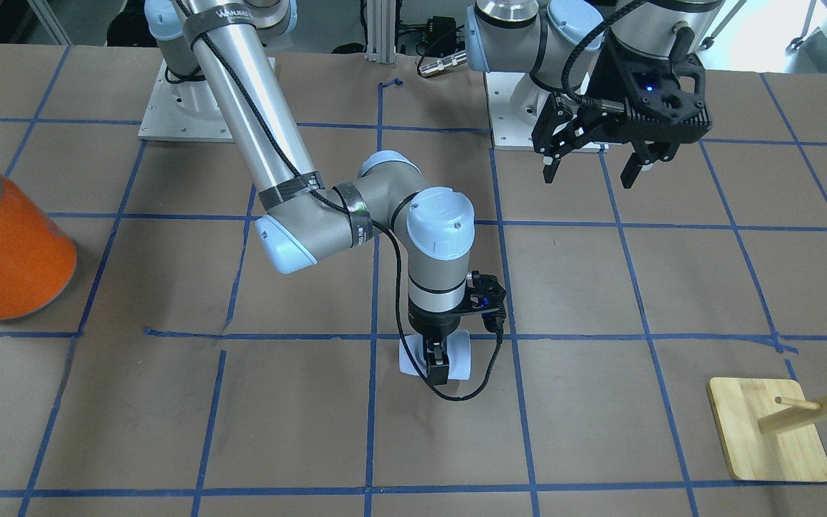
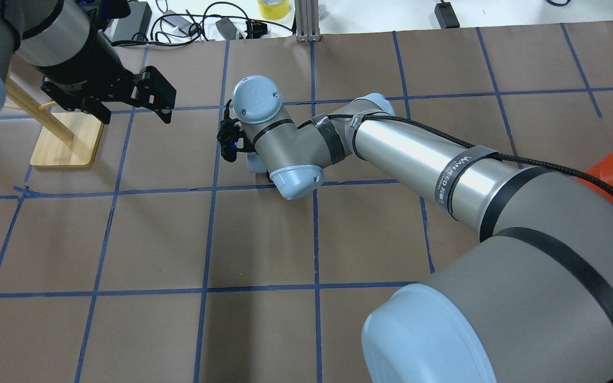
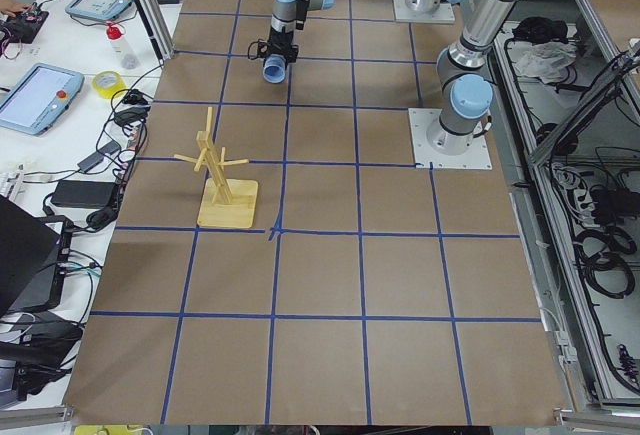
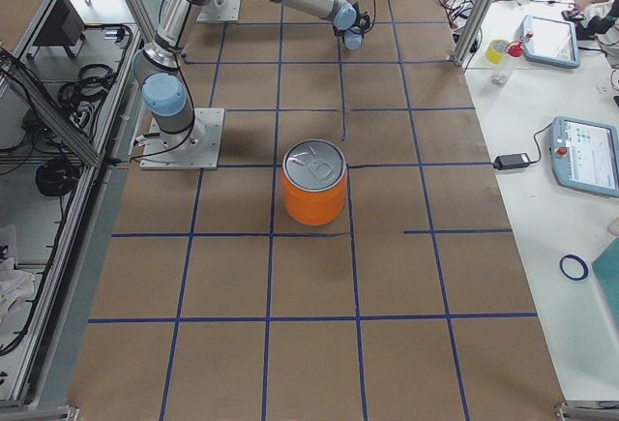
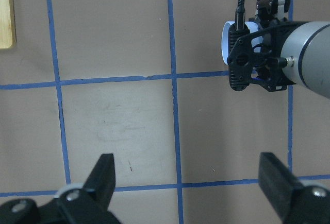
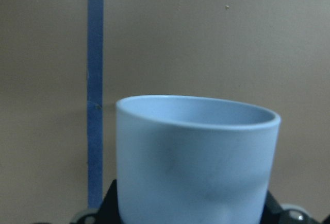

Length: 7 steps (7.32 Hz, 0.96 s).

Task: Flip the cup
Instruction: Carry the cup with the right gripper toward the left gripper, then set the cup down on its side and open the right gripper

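The cup (image 1: 462,355), small and pale bluish-white, lies on its side at table level near the middle of the table. My right gripper (image 1: 438,368) points straight down and is opening around its body. In the right wrist view the cup (image 6: 196,157) fills the lower frame, its light blue inside showing, with dark fingers (image 6: 109,206) at its sides. It also shows in the overhead view (image 2: 256,162) under the wrist, and in the left wrist view (image 5: 226,41). My left gripper (image 1: 593,169) hangs open and empty above the table, well away from the cup.
A large orange can (image 1: 11,251) with a silver top stands on the robot's right side. A wooden peg stand (image 1: 769,431) on a square base sits on the robot's left side near the far edge. Blue tape lines cross the brown table.
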{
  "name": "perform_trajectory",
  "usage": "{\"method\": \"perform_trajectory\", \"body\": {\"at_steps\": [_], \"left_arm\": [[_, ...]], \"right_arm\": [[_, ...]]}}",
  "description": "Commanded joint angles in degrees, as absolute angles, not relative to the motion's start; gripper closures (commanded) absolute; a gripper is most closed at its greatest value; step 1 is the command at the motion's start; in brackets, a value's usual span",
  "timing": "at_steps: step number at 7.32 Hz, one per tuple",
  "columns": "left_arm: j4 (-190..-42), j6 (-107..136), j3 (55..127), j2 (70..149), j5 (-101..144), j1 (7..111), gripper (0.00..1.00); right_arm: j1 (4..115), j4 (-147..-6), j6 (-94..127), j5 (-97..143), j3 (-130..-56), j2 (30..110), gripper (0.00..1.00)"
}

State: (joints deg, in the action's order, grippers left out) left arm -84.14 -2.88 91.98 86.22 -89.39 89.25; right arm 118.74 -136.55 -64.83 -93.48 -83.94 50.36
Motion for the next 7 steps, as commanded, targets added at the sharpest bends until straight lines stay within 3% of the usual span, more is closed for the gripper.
{"method": "perform_trajectory", "body": {"at_steps": [1,4,7], "left_arm": [[-84.1,-2.8,91.9,86.5,-89.2,88.3,0.00],[-83.4,-3.9,92.0,86.7,-89.5,87.3,0.00],[-83.3,-3.3,92.3,87.3,-88.9,83.9,0.00]], "right_arm": [[118.7,-136.6,-64.8,-92.4,-83.8,50.5,0.01],[118.5,-136.1,-63.4,-92.6,-82.9,51.8,0.01],[111.8,-130.2,-47.5,-93.2,-82.9,59.1,0.01]]}}
